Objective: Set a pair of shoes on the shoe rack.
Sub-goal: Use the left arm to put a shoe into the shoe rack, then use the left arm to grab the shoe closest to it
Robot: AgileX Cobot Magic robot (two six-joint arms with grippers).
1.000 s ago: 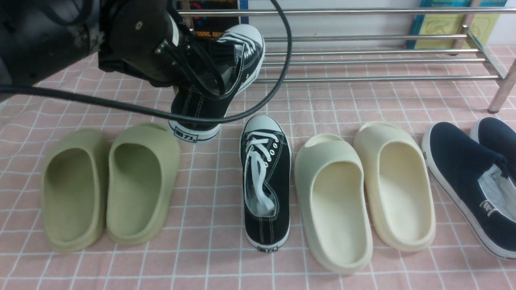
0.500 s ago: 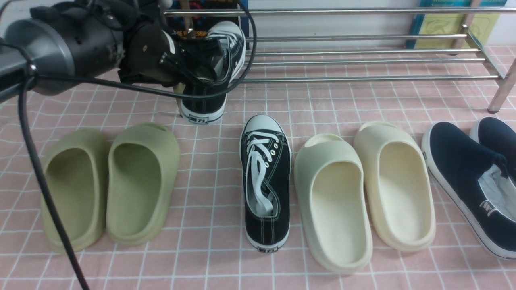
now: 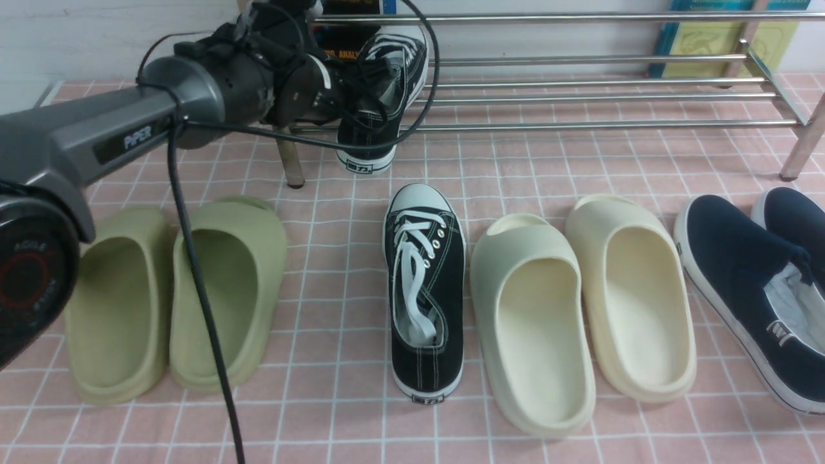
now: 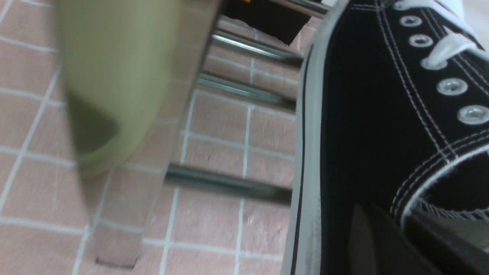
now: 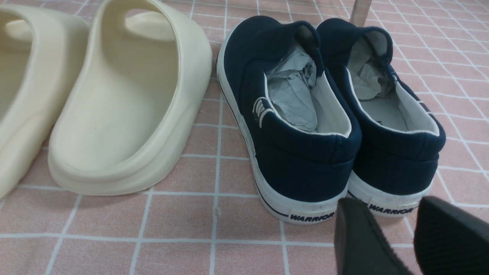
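Light is bright and even in my front view, which is sharp; soft shadows tuck close under the cream slides (image 3: 635,290), and thin glare runs along the rack (image 3: 580,98) tubes. My left wrist view smears: olive slide (image 4: 114,76) and rack leg (image 4: 153,152) blur, the black sneaker (image 4: 363,114) less. My right fingers (image 5: 363,240) look soft-edged at close range.

Left arm (image 3: 122,132): grey casing, white "PiPER" lettering on black plate, loose black cable (image 3: 200,303). Lower-left joint cap (image 3: 29,283) black, red ring. Right gripper (image 5: 387,217) matte black.
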